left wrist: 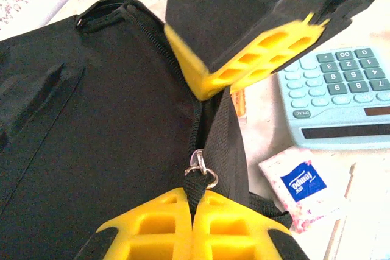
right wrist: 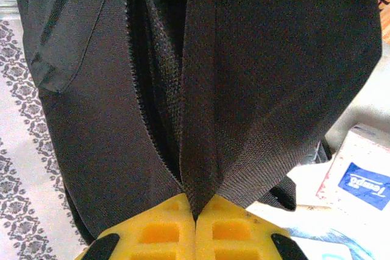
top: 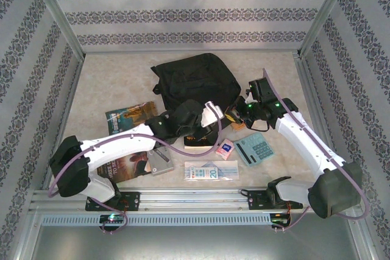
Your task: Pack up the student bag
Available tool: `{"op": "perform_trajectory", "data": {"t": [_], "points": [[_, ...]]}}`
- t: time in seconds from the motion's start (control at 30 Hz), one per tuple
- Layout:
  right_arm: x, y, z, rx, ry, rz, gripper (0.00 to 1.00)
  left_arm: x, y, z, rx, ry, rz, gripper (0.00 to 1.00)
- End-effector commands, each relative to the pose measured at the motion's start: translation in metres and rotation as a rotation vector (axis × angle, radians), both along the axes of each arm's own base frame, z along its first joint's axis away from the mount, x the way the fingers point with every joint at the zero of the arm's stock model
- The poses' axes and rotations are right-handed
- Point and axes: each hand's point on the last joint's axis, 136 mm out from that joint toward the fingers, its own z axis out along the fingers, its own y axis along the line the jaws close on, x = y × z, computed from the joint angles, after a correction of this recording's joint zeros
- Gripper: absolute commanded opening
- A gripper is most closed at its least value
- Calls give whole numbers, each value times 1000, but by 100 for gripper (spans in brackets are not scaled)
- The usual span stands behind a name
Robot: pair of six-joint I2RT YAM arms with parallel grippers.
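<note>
Both claws clamped on the student bag [top: 195, 80] on a pale, marbled worktop [top: 109, 83].
The black bag lies at the middle of the worktop towards the far side, inside a metal-framed booth whose walls [top: 195, 16] carry grey floral stripes. The left claw [left wrist: 194, 206] is closed on the black zip-pull tab [left wrist: 195, 188]; the right claw [right wrist: 195, 208] is closed on a fold of bag fabric beside the open zip. A blue calculator [top: 254, 148] and a tissue pack [top: 225, 149] lie just near of the bag, and a book [top: 130, 117] lies to its left.

Table [top: 103, 83] — student bag [top: 195, 80], books [top: 131, 117], calculator [top: 255, 148], tissues [top: 225, 148].
</note>
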Motion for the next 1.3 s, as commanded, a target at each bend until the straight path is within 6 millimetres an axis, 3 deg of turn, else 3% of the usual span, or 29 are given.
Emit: {"op": "perform_trajectory", "data": {"t": [0.0, 0.3, 0.77, 0.97, 1.1, 1.13, 1.23, 1.27], "points": [[1, -35, -18, -155, 32, -69, 0, 16, 32, 28, -35, -74, 114, 0], [1, -41, -18, -197, 21, -52, 0, 23, 69, 24, -26, -77, 200, 0], [9, -60, -12, -293, -3, -28, 0, 20, 106, 11, 21, -55, 257, 0], [19, -74, -11, -310, 4, -78, 0, 28, 113, 17, 12, -50, 281, 0], [32, -76, -2, -312, -12, -93, 0, 26, 93, 35, -53, -16, 209, 0], [36, -76, 2, -312, -19, -95, 3, 25, 86, 38, -65, 1, 185, 0], [45, -78, 19, -319, -49, -122, 32, 23, 66, 44, -103, 47, 127, 0], [47, -77, 27, -311, -60, -132, 37, 22, 58, 47, -119, 63, 104, 0]]}}
